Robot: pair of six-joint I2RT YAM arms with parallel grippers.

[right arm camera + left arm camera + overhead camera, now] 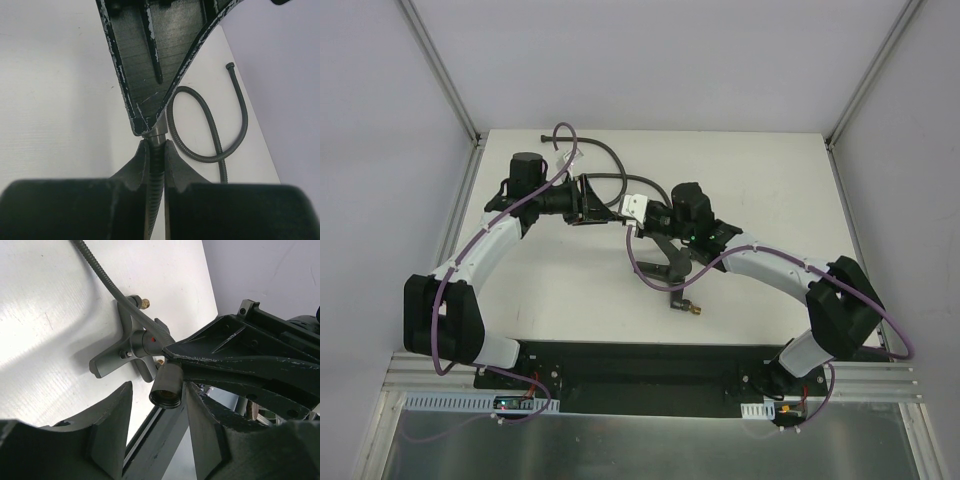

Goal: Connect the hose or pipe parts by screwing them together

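The dark grey hose (pixel 610 158) loops across the far side of the table. My right gripper (pixel 154 145) is shut on the hose (pixel 155 172) just behind its end nut. That nut (pixel 167 387) hangs in the air between the fingers of my left gripper (pixel 159 390). The left jaws stand open, with a clear gap on the left side of the nut. The forked fitting (pixel 131 347) lies flat on the table beyond it, with a brass threaded end (pixel 145 303) showing. In the top view the fitting (pixel 672 285) lies just in front of both grippers, apart from them.
The hose's free length forms a loop (pixel 210 135) on the table behind the grippers, and its other end (pixel 542 140) lies near the far left corner. Grey walls close in the table (pixel 770 180) on three sides. Purple cables run along both arms.
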